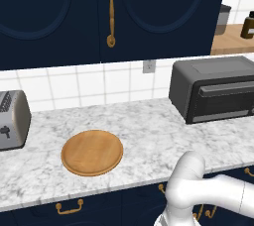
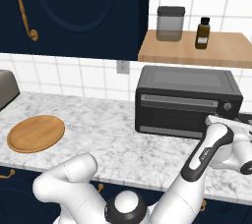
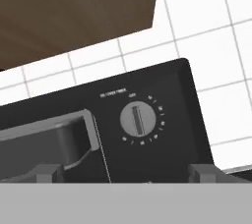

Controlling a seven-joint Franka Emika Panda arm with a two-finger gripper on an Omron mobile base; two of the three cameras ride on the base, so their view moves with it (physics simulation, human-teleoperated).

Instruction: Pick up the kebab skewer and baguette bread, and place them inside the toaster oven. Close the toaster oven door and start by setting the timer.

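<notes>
End effector spread wide, holding nothing, two dark fingertips low in the hand view, aimed straight at the front of the toaster oven. Faces the round timer dial at the oven's right-hand end, pointer bar upright relative to that tilted view, tick marks and small white lettering around it, too small to read. Not touching the dial.

Toaster oven on the marble table, back against the white tiled wall, long axis running side to side along the wall, front toward the robot. Toaster oven door shut and upright, horizontal bar handle across its top, one end of that handle curving in just left of the dial in the hand view. Whole oven appears rolled in the hand view, higher on the right.

Round wooden plate flat on the table, well left of the oven, bare on top. Silver slot toaster at the far left edge, near the plate but apart from it. Wooden shelf above the oven, carrying a grey lidded canister and a small dark bottle side by side. Navy cabinet doors with a brass handle above the table.
</notes>
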